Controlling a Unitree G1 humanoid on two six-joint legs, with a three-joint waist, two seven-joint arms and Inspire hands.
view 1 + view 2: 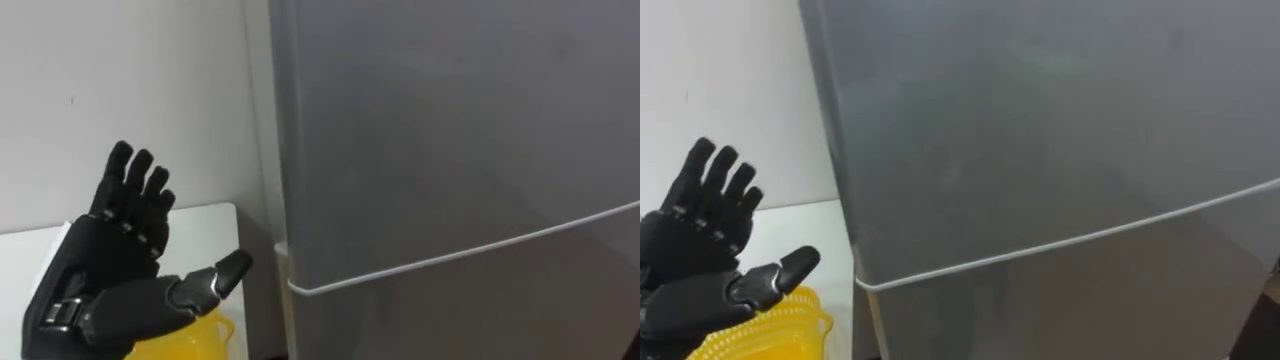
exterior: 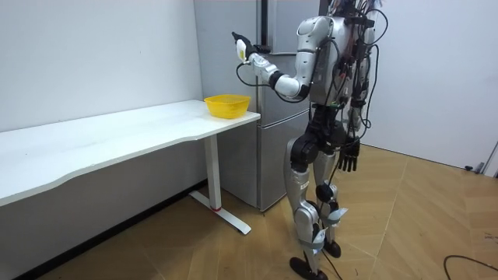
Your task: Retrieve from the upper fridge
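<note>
My left robot hand point(image 1: 115, 265) is up at lower left, fingers spread, holding nothing; the right robot hand point(image 2: 348, 158) hangs relaxed and empty. The upper fridge door point(image 1: 450, 130) is shut, and what I'm fetching is hidden behind it. I'm at the reaching step: next I need a grip on the door edge.

A yellow basket point(image 2: 226, 106) sits at the white table's point(image 2: 117, 140) end.

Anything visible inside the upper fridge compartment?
Nothing: the upper fridge door is shut, so whatever is inside is covered. The left hand is raised open to its left.
</note>
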